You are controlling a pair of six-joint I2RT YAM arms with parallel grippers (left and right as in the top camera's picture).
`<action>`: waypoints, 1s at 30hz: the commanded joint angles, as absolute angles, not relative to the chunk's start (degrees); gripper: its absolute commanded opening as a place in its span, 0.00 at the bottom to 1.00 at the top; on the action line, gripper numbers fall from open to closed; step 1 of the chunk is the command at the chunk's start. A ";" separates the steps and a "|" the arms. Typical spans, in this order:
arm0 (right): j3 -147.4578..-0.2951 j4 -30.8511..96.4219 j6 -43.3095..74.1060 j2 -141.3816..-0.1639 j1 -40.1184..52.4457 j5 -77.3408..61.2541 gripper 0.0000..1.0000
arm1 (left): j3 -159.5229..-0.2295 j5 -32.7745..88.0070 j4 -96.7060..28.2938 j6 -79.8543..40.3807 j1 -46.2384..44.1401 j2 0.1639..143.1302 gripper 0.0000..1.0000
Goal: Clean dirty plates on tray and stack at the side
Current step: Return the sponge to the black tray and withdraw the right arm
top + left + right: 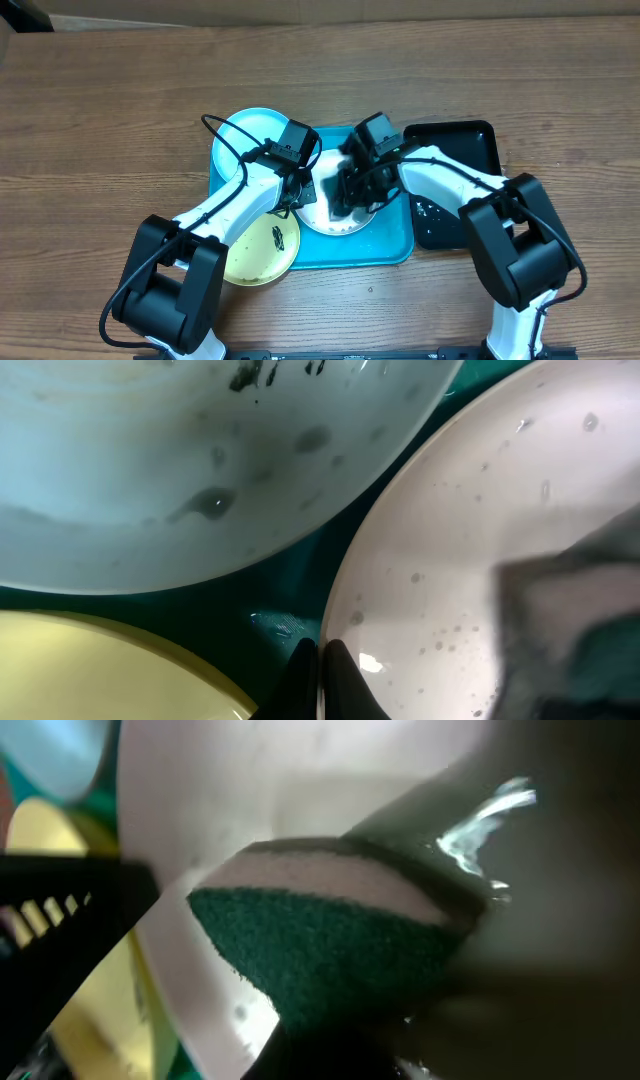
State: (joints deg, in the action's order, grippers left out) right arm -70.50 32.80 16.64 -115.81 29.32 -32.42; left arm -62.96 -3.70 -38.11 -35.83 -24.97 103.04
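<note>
First, nearest the arm bases, we find the yellow-green plate (262,252) on the near left corner of the tray (385,250), overhanging its rim and carrying a dark smear. Beyond it, the white plate (330,222) lies at the middle of the tray, wet with droplets. The left gripper (318,680) has its fingers clamped together on this plate's left rim. The right gripper (352,190) is closed on a sponge (330,950) with a green scouring face, resting on the white plate. Farther back, the light blue plate (248,135) lies at the far left corner, with dark specks. We see a black tray (460,150) just beside the tray's right side
</note>
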 commanded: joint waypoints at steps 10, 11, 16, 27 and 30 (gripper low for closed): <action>-79.00 45.41 7.64 -107.20 18.76 -47.40 0.04 | -62.35 -2.07 -37.78 -34.28 -25.52 103.79 0.04; -79.31 47.22 6.98 -105.82 17.43 -44.95 0.04 | -62.35 -2.07 -37.76 -34.28 -25.52 103.79 0.04; -79.37 54.48 7.01 -102.04 9.93 -26.76 0.04 | -62.35 -1.91 -37.41 -34.30 -25.52 103.79 0.04; -72.23 53.82 10.24 -102.19 6.39 2.46 0.04 | -62.35 -1.45 -36.73 -34.33 -25.52 103.79 0.04; -69.30 50.24 10.22 -102.24 6.39 3.29 0.04 | -62.35 -1.48 -36.73 -34.30 -25.52 103.79 0.04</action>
State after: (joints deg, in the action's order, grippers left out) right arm -71.57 52.18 9.45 -102.28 6.04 -2.35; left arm -62.96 -2.15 -36.80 -35.44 -25.10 103.04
